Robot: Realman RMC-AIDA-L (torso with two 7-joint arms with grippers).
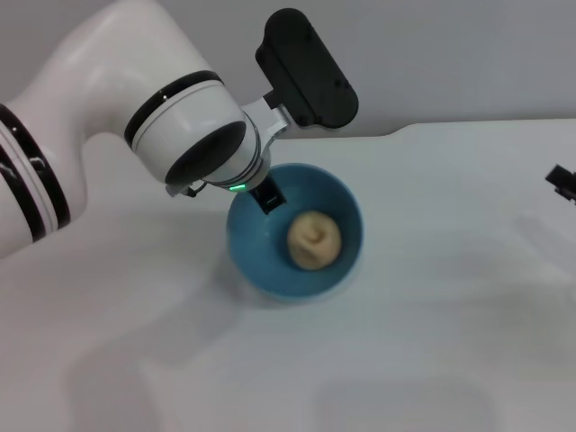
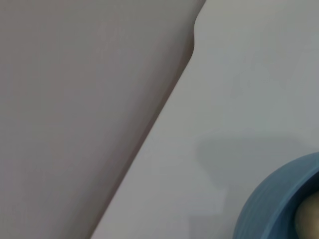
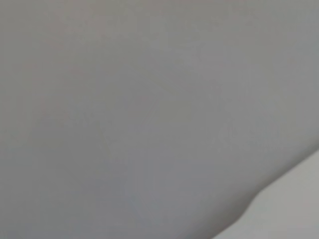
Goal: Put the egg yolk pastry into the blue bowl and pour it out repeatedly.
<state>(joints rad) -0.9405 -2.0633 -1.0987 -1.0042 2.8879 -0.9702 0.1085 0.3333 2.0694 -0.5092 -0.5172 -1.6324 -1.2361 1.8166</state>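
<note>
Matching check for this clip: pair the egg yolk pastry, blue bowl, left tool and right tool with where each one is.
Things:
1. egg yolk pastry
2. blue bowl
3. left tool
4. right tool

Places:
A. at the bowl's rim, on the robot's left side
B. held up above the white table
C. inside the bowl
D. far out at the robot's right edge of the head view

Pairs: 1-C, 2-B, 3-A, 4-D

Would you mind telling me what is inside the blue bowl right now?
The egg yolk pastry lies inside the blue bowl. The left gripper reaches over the bowl's rim, and the arm hides that part of the inside.
</note>
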